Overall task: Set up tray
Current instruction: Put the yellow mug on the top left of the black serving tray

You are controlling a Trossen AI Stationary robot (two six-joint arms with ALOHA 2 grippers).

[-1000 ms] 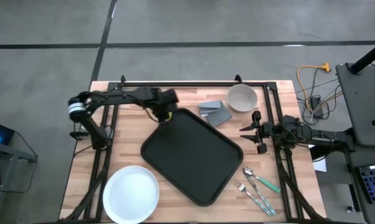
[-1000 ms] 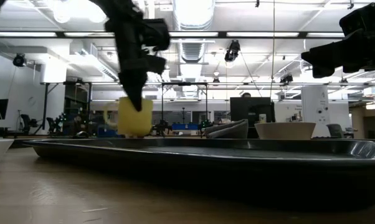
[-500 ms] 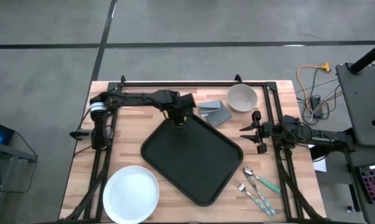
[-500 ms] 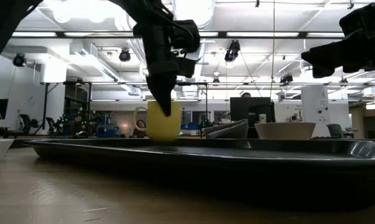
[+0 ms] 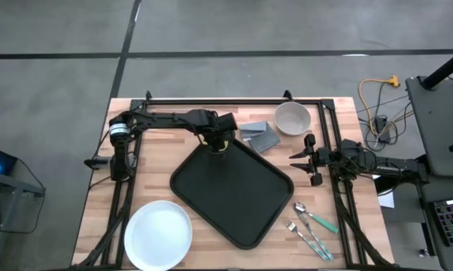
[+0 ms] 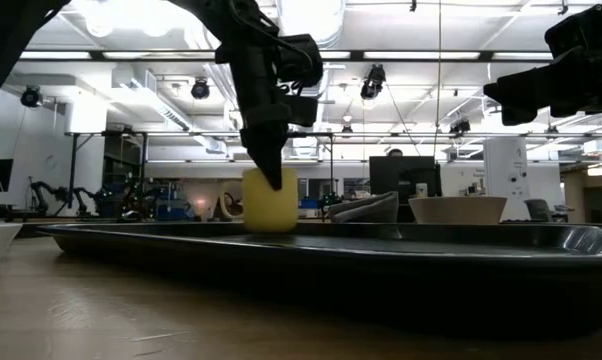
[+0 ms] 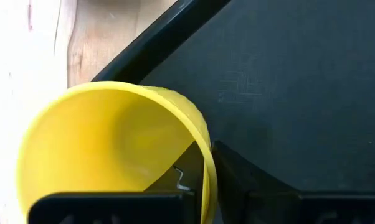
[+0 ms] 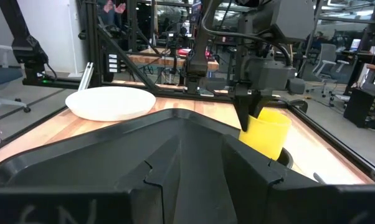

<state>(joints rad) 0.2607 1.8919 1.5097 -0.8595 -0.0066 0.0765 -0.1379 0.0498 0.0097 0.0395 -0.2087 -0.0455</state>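
Observation:
A yellow cup (image 5: 221,146) sits under my left gripper (image 5: 219,141), over the far corner of the black tray (image 5: 234,188). In the low view the cup (image 6: 270,200) stands upright with its base hidden behind the tray's rim (image 6: 381,250), so I cannot tell whether it touches the tray floor. The left wrist view looks down into the cup (image 7: 113,143). My right gripper (image 5: 302,159) hovers open above the table's right side, beside the tray, touching nothing. My left gripper pinches the cup's wall at the rim (image 7: 207,162), one finger (image 7: 169,183) inside the cup and the other (image 7: 250,180) outside. The fingers come from above, pointing down. The cup is upright, over the tray's far corner.
A round white plate (image 5: 158,233) lies near the table's near-left corner. A beige bowl (image 5: 292,118) and folded grey cloths (image 5: 258,135) sit at the far edge, beside the tray. Cutlery (image 5: 311,228) lies near the right edge.
My left gripper has carried the cup from beside the tray's far-left edge toward the right, over the tray's far corner, and lowered it. The cup's handle, shown at the side half a second ago, still shows there in the low view.

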